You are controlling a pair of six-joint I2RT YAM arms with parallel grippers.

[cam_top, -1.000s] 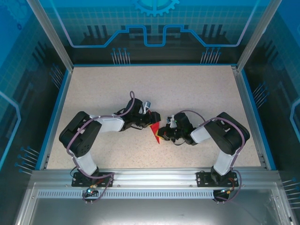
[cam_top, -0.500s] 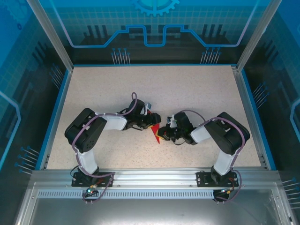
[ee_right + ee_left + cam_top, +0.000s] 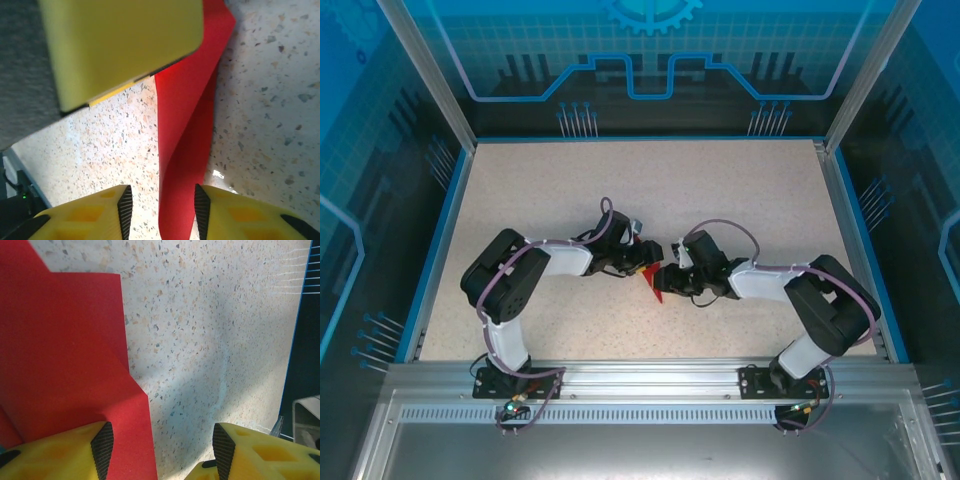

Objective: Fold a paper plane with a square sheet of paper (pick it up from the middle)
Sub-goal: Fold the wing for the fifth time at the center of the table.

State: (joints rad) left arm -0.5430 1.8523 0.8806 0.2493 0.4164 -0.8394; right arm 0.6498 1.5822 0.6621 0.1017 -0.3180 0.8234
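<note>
Your left gripper [image 3: 160,445] has its jaws well apart and grips nothing, one finger over the folded red paper [image 3: 65,350] lying flat on the speckled bench [image 3: 210,330]. Your right gripper [image 3: 163,205] jaws are parted too, straddling the paper's narrow strip unclamped. Beyond them, a yellow finger [image 3: 120,45] hides the paper's far part

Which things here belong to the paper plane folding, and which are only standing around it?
Belong to the job:
folded red paper
left gripper
right gripper

Only around it:
speckled table
blue enclosure walls
aluminium rail
</note>
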